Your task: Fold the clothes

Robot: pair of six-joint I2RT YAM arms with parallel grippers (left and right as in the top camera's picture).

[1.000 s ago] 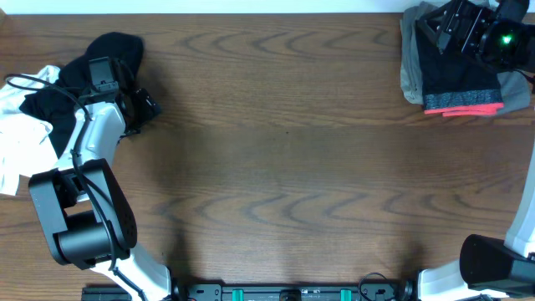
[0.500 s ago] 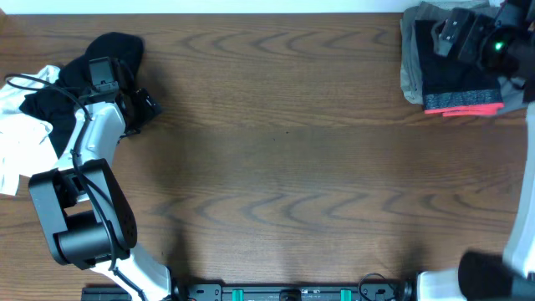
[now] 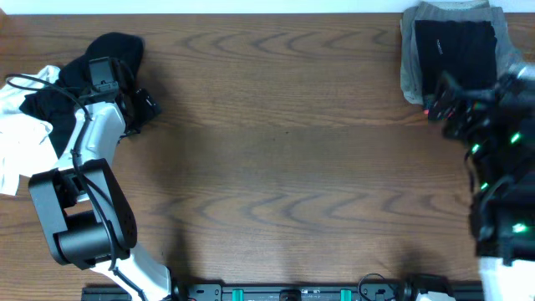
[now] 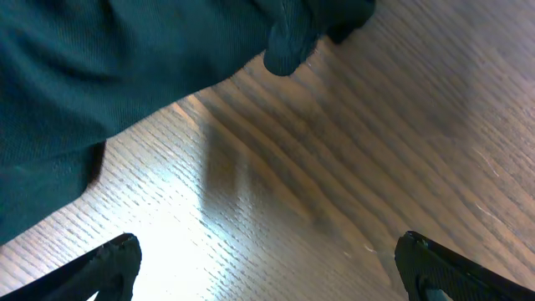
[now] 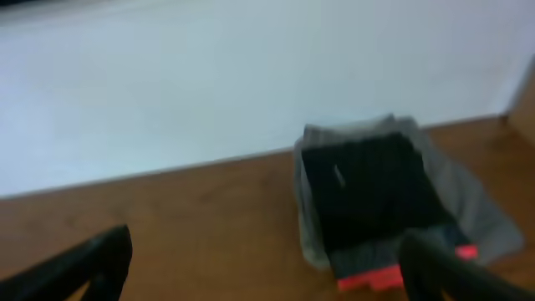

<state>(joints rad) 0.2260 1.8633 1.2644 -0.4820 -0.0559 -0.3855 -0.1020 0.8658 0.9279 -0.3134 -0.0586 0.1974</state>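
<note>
Folded black trousers, coral-red waistband, far right corner atop grey shorts. Crumpled black garment, white T-shirt at left: likely limp, light; pinch hem corner. Spread, empty: left gripper, right gripper.

black trousers: folded, far right corner | white T-shirt + black garment: crumpled, left edge

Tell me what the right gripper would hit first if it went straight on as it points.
Probably the bare table just beside the folded black trousers, which lie on grey shorts. The open right gripper aims slightly beside that stack; blur leaves depth unclear.
</note>
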